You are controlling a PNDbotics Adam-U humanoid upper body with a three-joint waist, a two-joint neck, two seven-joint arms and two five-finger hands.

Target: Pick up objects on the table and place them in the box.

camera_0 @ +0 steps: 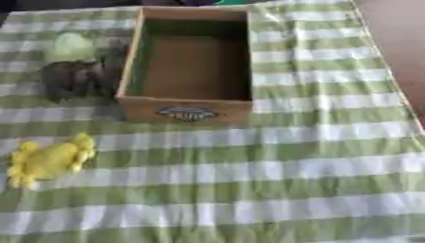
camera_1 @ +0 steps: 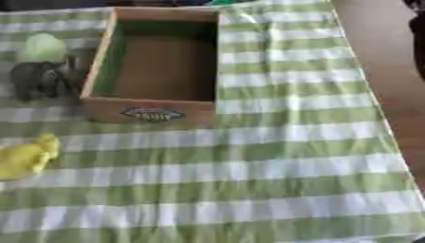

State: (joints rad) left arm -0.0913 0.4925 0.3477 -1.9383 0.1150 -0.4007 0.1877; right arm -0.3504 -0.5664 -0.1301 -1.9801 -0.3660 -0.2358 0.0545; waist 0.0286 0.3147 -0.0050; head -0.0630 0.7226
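I see a brown cardboard box point(camera_0: 187, 61) standing open at the far middle of the table, its long sides running away from me. Its inside has a brown bottom and green walls, with dark shadow along the far and right walls, and the near wall carries a dark oval label point(camera_0: 187, 113) whose print I cannot read.

Near the left edge, closer to me than the box, lies a yellow toy point(camera_0: 50, 160), soft-looking and lumpy, with small knobs sticking out along its edges. In the right eye view it is partly cut off by the left border. Just left of the box sits a pale green rounded thing point(camera_0: 72, 46), and just nearer than that a dark grey lump point(camera_0: 70, 78), close beside the box's left wall. I cannot tell what either one is, nor whether the grey lump touches the box.

Everything rests on a green and white checked cloth point(camera_0: 291, 180). The cloth's near half and whole right side lie open, giving wide room there. Along the right, the cloth ends at a slanting edge, with bare brown table point(camera_1: 390, 66) beyond it.

Neither of my hands shows in either view, so I cannot tell whether their fingers are spread or curled.
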